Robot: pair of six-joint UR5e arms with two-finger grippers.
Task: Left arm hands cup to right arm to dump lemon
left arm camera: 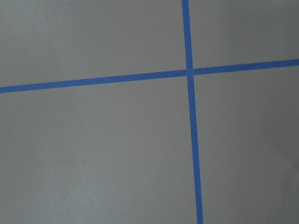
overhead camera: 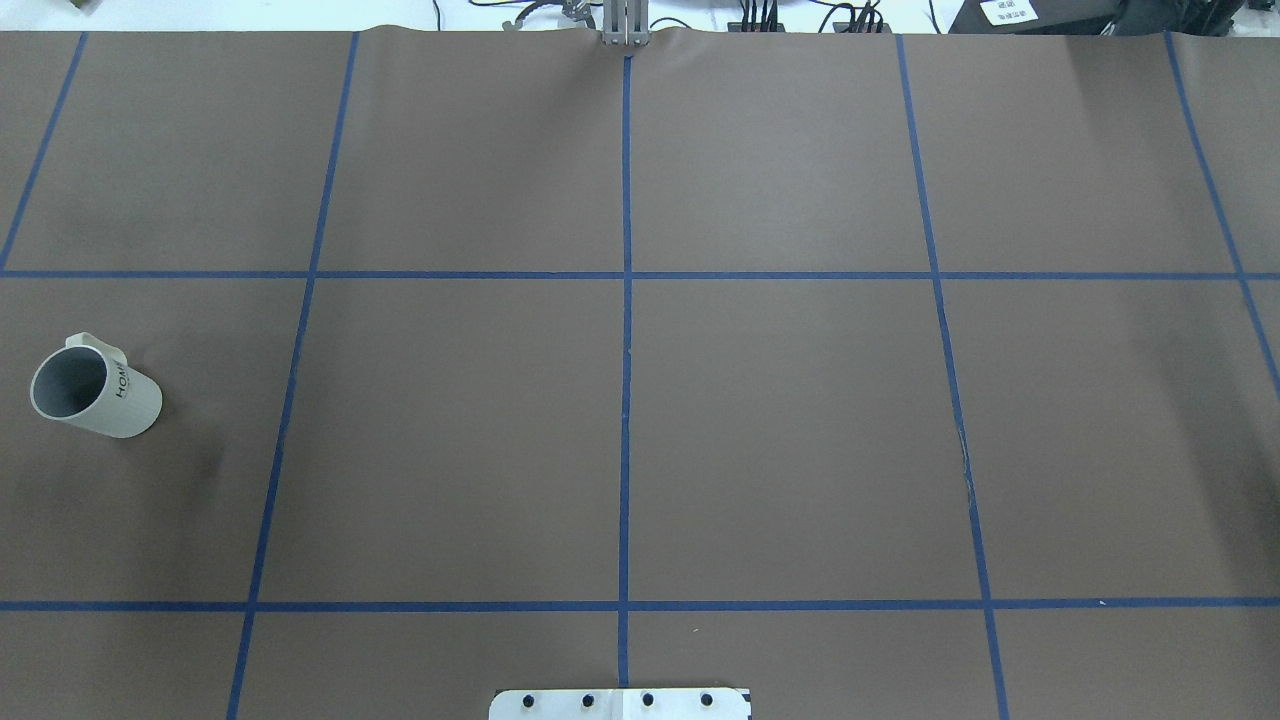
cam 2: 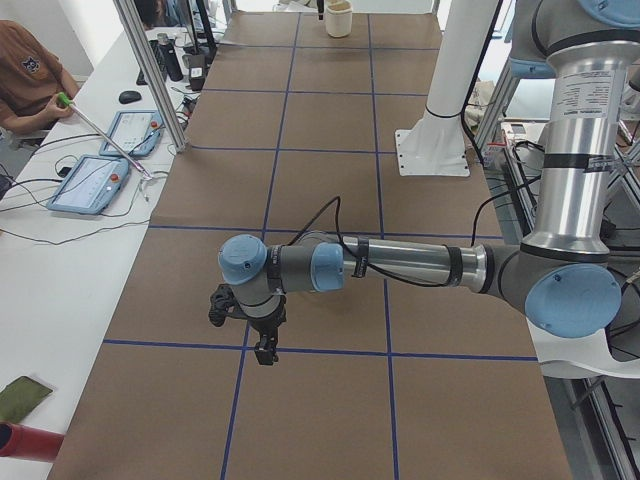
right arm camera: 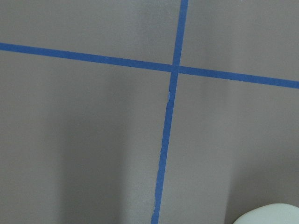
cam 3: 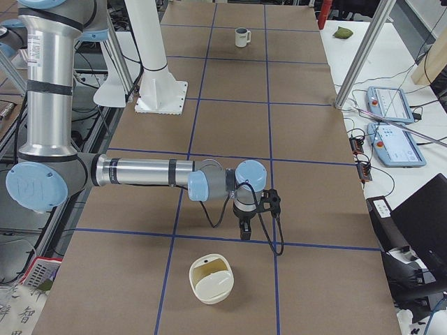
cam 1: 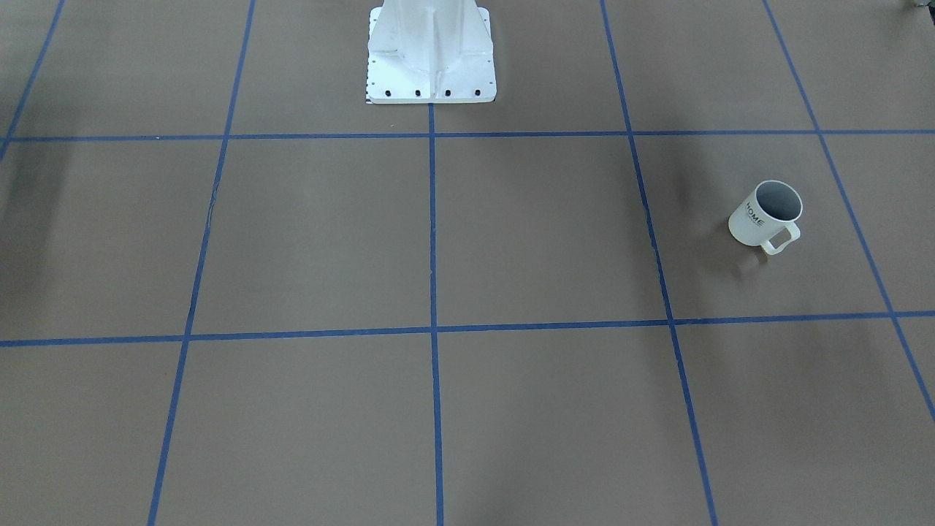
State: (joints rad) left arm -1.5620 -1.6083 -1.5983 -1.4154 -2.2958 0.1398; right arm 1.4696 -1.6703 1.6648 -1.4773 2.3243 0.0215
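The cream-white "HOME" cup [overhead camera: 95, 390] stands upright on the brown table, far on the robot's left; it also shows in the front view [cam 1: 765, 213] and small at the far end of the exterior right view [cam 3: 242, 36]. Its grey inside shows no lemon; the lemon is in no view. The left gripper [cam 2: 264, 350] points down over a blue tape crossing, seen only in the exterior left view. The right gripper [cam 3: 244, 232] points down near a tape line, seen in the exterior right view and at the top edge of the exterior left view. I cannot tell whether either is open or shut.
A cream bowl [cam 3: 211, 279] sits on the table near the right gripper; its rim shows in the right wrist view [right arm camera: 271, 215]. The white pedestal base [cam 1: 431, 66] stands at the robot's side. Tablets [cam 3: 391, 105] lie on the operators' side table.
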